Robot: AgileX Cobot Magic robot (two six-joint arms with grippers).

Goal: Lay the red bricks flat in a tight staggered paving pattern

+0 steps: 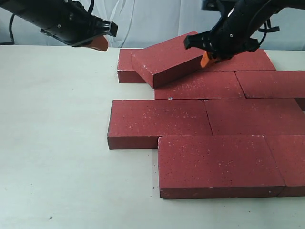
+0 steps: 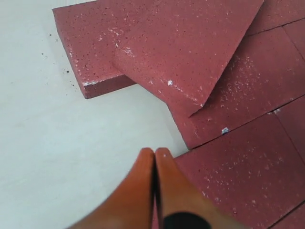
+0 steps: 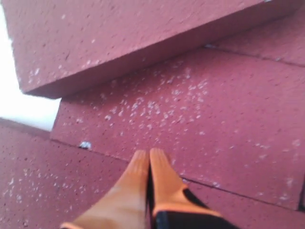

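Several dark-red bricks lie flat in staggered rows on the table, such as the front brick [image 1: 214, 164] and the middle-row brick [image 1: 159, 121]. One loose brick [image 1: 167, 59] rests tilted and skewed on top of the back rows, overlapping the back-left brick [image 1: 127, 67]; it also shows in the left wrist view as the tilted brick [image 2: 186, 47] and in the right wrist view [image 3: 119, 33]. My right gripper [image 1: 206, 59] is shut and empty, hovering by the tilted brick's right end, its fingertips [image 3: 159, 160] well above a flat brick. My left gripper [image 1: 99, 43] is shut, raised at the back left.
The white tabletop [image 1: 52, 143] stretches to the left and front of the bricks. A pale curtain backs the scene. Bricks at the right run out of the exterior view.
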